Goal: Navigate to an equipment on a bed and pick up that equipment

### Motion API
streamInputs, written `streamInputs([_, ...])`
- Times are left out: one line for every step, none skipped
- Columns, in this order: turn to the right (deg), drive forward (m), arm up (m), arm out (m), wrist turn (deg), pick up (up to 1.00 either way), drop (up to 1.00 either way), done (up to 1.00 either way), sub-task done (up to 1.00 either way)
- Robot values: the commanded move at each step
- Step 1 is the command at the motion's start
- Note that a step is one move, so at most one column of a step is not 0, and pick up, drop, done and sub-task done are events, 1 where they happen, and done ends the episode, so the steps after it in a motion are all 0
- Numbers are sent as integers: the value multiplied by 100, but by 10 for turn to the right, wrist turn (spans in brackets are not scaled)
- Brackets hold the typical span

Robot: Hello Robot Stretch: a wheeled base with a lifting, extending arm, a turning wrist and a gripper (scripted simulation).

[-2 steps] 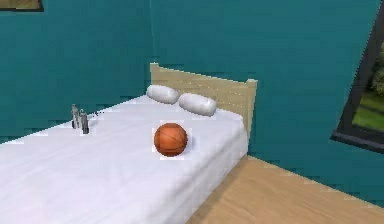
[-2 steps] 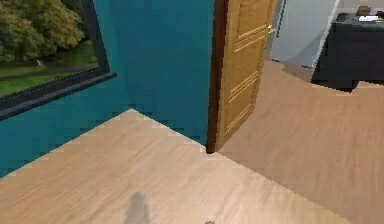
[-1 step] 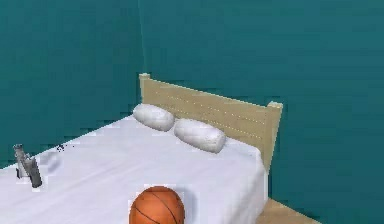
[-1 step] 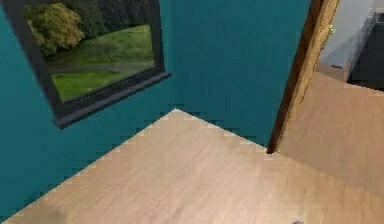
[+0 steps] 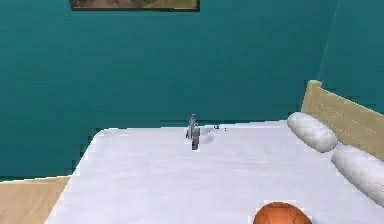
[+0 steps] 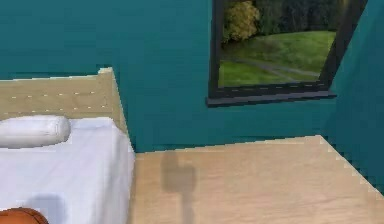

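- Now: white bed [image 5: 170,175] lies straight ahead, against a teal wall.
- Orange ball [image 5: 282,214] rests on the sheet at the forward view's bottom edge, right of middle; its rim also sits at the arm side view's lower left corner.
- Small grey upright thing [image 5: 195,132] stands near the bed's far edge; shape unclear.
- Two white pillows [image 5: 312,131] lie beside the wooden headboard [image 5: 345,105].
- Jaws: state cannot be told.

A bedroom in a home was indicated by a white-sheeted bed [image 5: 150,175]. Two pillows [image 5: 312,131] were laid against its wooden headboard [image 5: 350,112]. A framed picture [image 5: 134,5] was hung on the wall beyond the bed, and a window [image 6: 280,45] was set beside it.
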Motion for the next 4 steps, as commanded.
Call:
streamInputs([-450,0,0,0,0,0,0,0,0])
streamInputs([-120,0,0,0,0,0,0,0,0])
streamInputs([0,0,50,0,0,0,0,0,0])
streamInputs([0,0,26,0,0,0,0,0,0])
